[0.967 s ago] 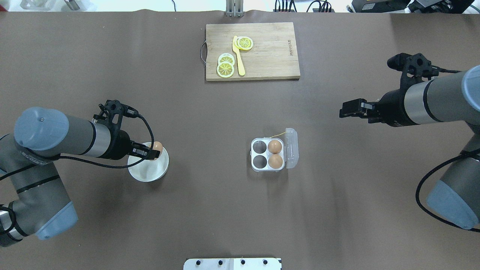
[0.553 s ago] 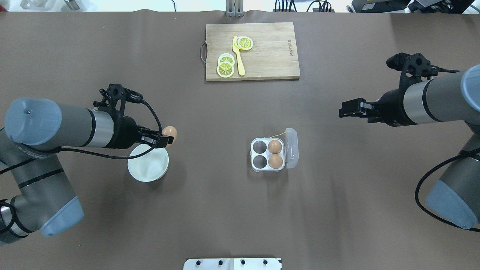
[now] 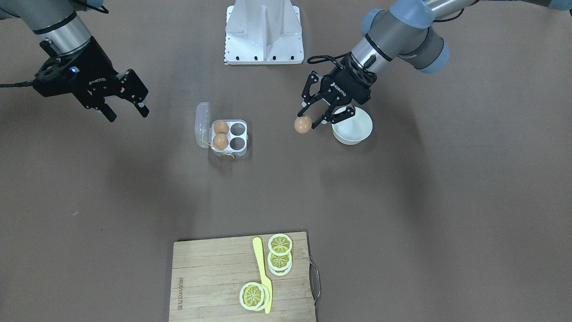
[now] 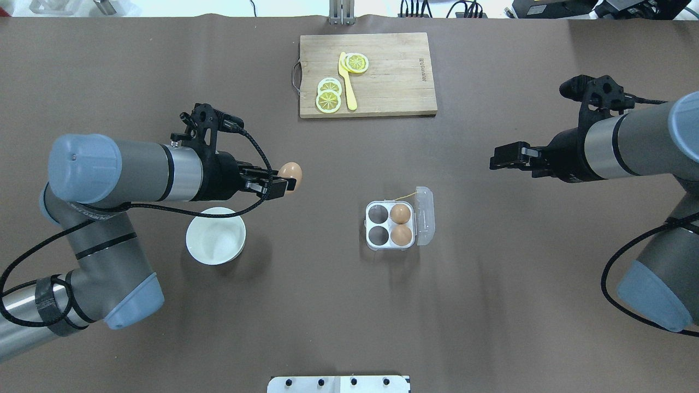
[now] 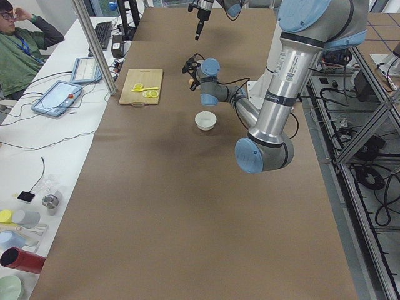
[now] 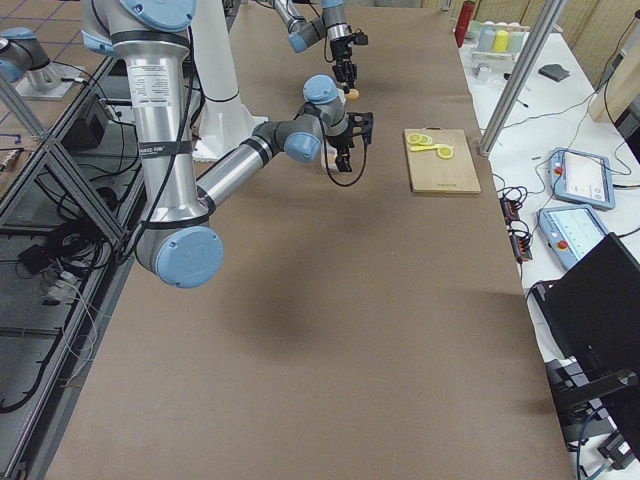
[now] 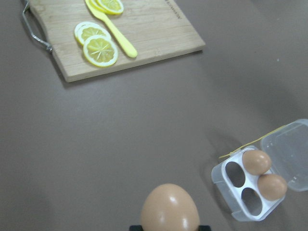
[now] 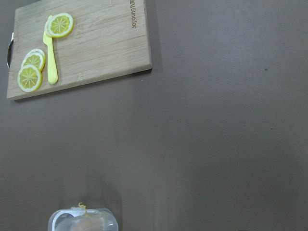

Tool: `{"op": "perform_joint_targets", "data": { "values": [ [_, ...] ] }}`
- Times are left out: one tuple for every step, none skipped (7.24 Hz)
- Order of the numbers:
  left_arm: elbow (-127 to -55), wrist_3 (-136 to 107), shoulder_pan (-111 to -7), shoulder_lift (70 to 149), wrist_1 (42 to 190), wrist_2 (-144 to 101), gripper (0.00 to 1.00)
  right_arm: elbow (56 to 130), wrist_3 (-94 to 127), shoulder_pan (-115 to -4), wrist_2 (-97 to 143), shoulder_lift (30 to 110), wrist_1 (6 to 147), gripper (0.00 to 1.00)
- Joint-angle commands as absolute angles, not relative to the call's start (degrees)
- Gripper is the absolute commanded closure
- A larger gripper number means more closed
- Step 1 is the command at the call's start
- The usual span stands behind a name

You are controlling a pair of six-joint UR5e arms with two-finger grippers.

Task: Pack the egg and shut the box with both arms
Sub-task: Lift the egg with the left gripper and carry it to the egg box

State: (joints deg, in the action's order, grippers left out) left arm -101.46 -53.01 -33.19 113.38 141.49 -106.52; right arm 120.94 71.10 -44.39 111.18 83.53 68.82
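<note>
My left gripper (image 4: 285,184) is shut on a tan-brown egg (image 4: 290,174) and holds it in the air, between the white bowl (image 4: 215,240) and the box. The egg also shows in the front view (image 3: 303,124) and the left wrist view (image 7: 170,208). The clear box (image 4: 377,225) lies open on the table, with its lid (image 4: 425,215) folded out to the right. Two brown eggs (image 4: 401,224) fill its right wells and the two left wells are empty. My right gripper (image 4: 497,159) is open and empty, high and to the right of the box.
A wooden cutting board (image 4: 393,76) with lemon slices (image 4: 329,96) and a yellow knife (image 4: 347,82) lies at the table's far side. The white bowl looks empty. A white metal stand (image 3: 264,31) sits at the robot's edge.
My left gripper has lifted the egg out of the bowl and carried it to the right and a little farther away, toward the box. The right arm has barely moved.
</note>
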Motion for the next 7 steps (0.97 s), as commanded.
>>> {"op": "perform_joint_targets", "data": {
  "values": [
    [-97.32, -49.6, -29.81, 116.53, 148.5, -103.48, 1.0, 121.02, 71.1, -44.38, 111.18, 83.41, 68.82, 0.1],
    [-94.34, -47.31, -26.66, 117.94, 152.89, -99.18, 1.0, 121.03, 71.1, -44.38, 111.18, 83.32, 68.82, 0.1],
    [-91.78, -46.15, -23.76, 119.78, 155.71, -95.4, 1.0, 121.03, 71.1, -44.38, 111.18, 83.32, 68.82, 0.09],
    [-90.97, -46.14, -21.21, 120.06, 155.92, -92.23, 1.0, 121.11, 71.1, -44.38, 111.18, 83.32, 68.82, 0.09],
    [-90.53, -46.06, -18.48, 120.15, 155.92, -88.8, 1.0, 121.11, 71.1, -44.38, 111.18, 83.32, 68.82, 0.09],
    [-87.66, -45.88, -17.33, 122.23, 155.92, -85.64, 1.0, 121.11, 71.1, -44.38, 111.18, 83.32, 68.82, 0.09],
    [-84.84, -43.62, -16.97, 124.69, 155.92, -85.08, 1.0, 121.11, 71.1, -44.38, 111.18, 83.32, 68.82, 0.09]
  ]
}}
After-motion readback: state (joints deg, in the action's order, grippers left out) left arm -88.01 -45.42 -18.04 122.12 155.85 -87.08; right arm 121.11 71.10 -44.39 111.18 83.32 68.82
